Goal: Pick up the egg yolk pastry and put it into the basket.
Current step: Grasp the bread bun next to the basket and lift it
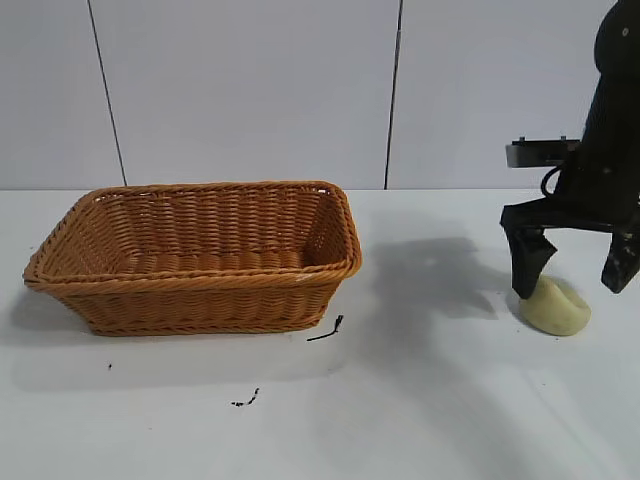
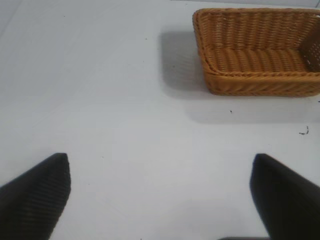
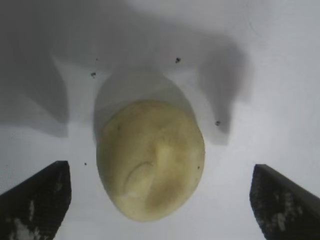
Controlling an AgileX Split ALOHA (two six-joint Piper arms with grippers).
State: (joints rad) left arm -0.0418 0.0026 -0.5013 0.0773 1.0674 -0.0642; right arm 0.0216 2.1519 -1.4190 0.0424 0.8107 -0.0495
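The egg yolk pastry (image 1: 556, 306) is a small pale yellow-green dome lying on the white table at the right. My right gripper (image 1: 574, 278) hangs just above it, open, one finger on each side of it and neither touching. In the right wrist view the pastry (image 3: 151, 159) lies between the wide-apart fingers (image 3: 36, 200). The orange-brown wicker basket (image 1: 200, 296) stands at the left of the table and holds nothing. My left gripper (image 2: 160, 190) is open over bare table, with the basket (image 2: 260, 82) farther off in its view. The left arm does not show in the exterior view.
Small dark scraps (image 1: 327, 329) lie on the table in front of the basket's right corner, and more (image 1: 246, 399) nearer the front. A grey panelled wall stands behind the table. White table lies between the basket and the pastry.
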